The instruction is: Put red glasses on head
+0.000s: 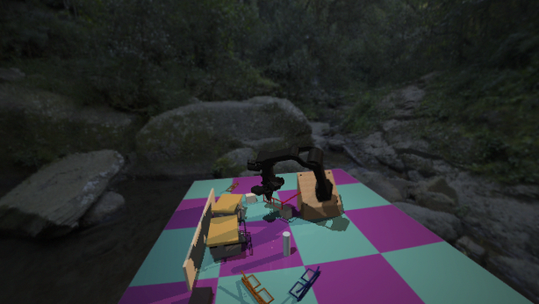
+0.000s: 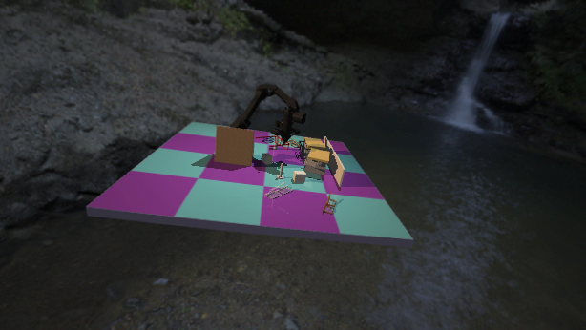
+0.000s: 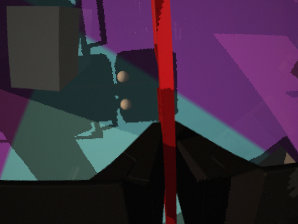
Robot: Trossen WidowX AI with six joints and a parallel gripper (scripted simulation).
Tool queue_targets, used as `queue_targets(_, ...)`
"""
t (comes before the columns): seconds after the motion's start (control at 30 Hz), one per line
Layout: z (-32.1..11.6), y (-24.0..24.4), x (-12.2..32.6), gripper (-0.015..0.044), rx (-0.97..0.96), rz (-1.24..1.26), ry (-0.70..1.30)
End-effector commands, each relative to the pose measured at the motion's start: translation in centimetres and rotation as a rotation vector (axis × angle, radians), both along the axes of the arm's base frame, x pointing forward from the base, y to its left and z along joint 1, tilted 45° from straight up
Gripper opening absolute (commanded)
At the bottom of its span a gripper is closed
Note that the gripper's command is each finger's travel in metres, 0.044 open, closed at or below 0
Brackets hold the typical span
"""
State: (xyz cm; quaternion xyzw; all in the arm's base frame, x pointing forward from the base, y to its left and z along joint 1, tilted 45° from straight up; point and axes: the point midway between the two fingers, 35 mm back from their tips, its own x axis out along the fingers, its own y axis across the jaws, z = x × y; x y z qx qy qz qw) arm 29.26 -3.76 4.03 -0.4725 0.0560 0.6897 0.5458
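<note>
My gripper (image 1: 269,199) (image 2: 285,141) (image 3: 164,131) is shut on the red glasses (image 1: 291,198) (image 3: 166,65) and holds them above the table. In the wrist view a red bar runs between the fingertips, with two small tan balls left of it. In the top view the lens side faces the heads and a temple points toward the arm's base. Two display heads with yellow tops stand beyond the glasses: one farther back (image 1: 228,203) (image 2: 319,155) and one nearer the top camera (image 1: 224,229) (image 2: 314,142). A thin dark frame shape shows before the latter. I cannot make out the blue tag.
A tan board (image 1: 189,272) (image 2: 336,164) stands behind the heads. A grey block (image 1: 286,213) (image 2: 266,158) is below the glasses. A pale cube (image 1: 250,198) (image 2: 299,177), a white cylinder (image 1: 286,243), orange glasses (image 1: 251,287) and blue glasses (image 1: 306,282) are on the table.
</note>
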Motion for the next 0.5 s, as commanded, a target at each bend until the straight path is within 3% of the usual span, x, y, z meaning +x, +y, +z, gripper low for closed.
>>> queue_targets(0.0, 0.2, 0.4, -0.1, 0.0000, 0.000, 0.012, -0.020)
queue_targets(0.47, -0.8, 1.2, 0.1, 0.0000, -0.002, 0.012, -0.020)
